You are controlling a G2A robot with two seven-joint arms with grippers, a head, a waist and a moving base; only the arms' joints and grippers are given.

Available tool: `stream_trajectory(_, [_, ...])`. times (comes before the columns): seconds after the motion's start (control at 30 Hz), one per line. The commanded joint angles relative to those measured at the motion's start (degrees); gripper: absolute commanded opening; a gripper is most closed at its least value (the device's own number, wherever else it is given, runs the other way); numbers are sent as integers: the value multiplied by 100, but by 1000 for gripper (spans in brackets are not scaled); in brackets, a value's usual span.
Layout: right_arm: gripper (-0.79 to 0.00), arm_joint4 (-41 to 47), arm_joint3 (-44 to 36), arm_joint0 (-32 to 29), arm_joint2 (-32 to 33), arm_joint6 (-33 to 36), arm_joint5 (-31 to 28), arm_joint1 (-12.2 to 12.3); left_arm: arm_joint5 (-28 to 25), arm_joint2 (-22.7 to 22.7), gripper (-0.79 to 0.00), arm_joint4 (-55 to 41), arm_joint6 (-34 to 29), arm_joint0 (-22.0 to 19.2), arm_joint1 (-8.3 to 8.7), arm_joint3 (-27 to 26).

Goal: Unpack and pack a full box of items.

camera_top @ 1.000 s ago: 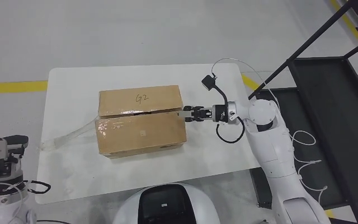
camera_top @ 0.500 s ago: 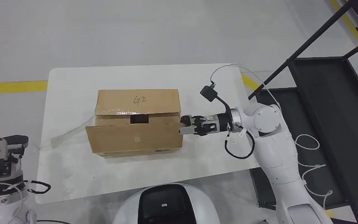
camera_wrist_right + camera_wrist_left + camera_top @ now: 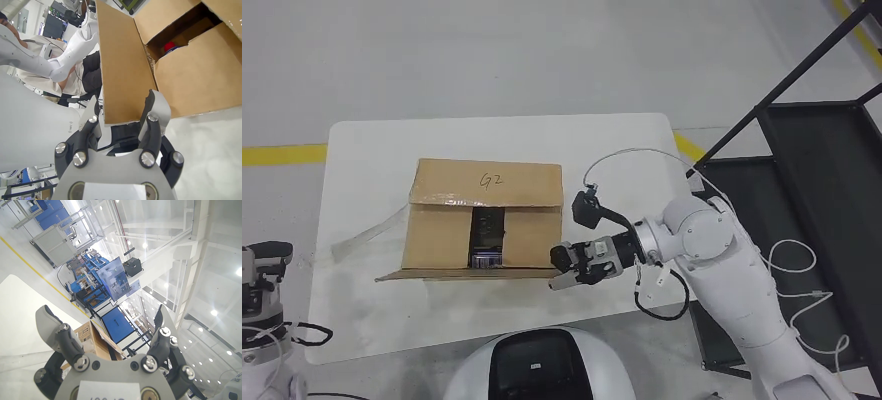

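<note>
The right claw [image 3: 560,272] has swung toward the bench's [image 3: 362,160] near edge, pulling the front flap [image 3: 122,75] open. Its fingers stand partly apart, pinching nothing. The box [image 3: 487,182] sits mid-bench. Unheld, the flap could spring back over the items.

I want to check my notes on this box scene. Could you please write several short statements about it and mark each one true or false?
1. The near flap of the box is lifted open. True.
2. The left gripper holds an item. False: its fingers are apart, with nothing between them.
3. An item with a red cap shows inside the box. True.
4. The right gripper hovers over the middle of the box. False: it is at a corner of the near flap.
5. The box stands on the floor. False: it stands on the white table.
</note>
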Motion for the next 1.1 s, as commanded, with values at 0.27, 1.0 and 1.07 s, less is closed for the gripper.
stream_trajectory(0.27, [-363,1136,339,157,82,-83,-79,226,0,0,0,0,0,0,0,0])
stream_trajectory(1.0, [-545,622,508,435,-683,-417,233,222,0,0,0,0,0,0,0,0])
stream_trajectory(1.07, [-610,632,582,461,-770,-465,328,214,0,0,0,0,0,0,0,0])
